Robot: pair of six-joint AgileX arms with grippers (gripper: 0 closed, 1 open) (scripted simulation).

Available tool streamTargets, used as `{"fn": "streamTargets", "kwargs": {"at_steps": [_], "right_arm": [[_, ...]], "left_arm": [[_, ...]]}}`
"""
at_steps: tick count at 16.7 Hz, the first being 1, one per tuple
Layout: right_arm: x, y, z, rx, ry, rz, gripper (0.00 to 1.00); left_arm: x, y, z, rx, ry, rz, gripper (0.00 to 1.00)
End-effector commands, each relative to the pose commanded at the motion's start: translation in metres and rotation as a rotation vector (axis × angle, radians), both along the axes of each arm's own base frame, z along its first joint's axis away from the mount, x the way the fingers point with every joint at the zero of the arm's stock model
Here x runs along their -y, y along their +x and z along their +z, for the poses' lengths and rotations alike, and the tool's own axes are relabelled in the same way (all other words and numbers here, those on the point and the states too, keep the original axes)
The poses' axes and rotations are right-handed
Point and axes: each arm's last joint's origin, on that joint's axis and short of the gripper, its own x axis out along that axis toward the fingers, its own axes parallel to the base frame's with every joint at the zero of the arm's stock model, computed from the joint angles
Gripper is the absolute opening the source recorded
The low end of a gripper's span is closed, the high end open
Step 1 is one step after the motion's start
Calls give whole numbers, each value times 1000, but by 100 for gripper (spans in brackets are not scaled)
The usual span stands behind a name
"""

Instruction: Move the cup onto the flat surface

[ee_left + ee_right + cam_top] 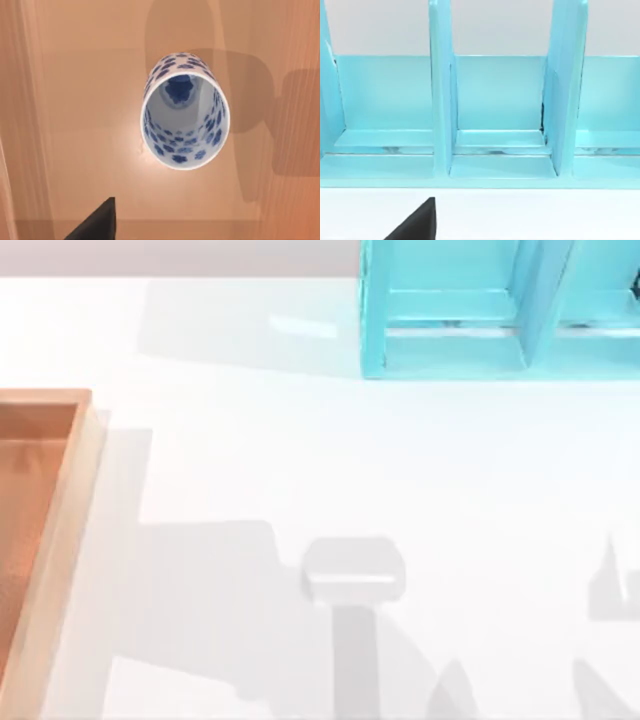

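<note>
Matte black, wedge-shaped end effector fingertip [97,222].

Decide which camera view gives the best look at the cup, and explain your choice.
The left wrist view. It looks down into the cup, showing its open mouth, blue pattern and the wooden tray it stands on. The top view takes in a strip of that tray at the table's left. The right wrist view faces the turquoise shelf unit.

no readable text, labels, brands, numbers or signs on anything
</note>
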Motion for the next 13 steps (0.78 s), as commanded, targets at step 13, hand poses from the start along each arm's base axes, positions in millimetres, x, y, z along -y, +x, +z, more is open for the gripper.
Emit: {"fn": "streamTargets", "kwargs": {"at_steps": [13], "right_arm": [[0, 0, 0, 0, 0, 0, 100]], "left_arm": [[-1, 4, -59, 1, 0, 0, 100]]}}
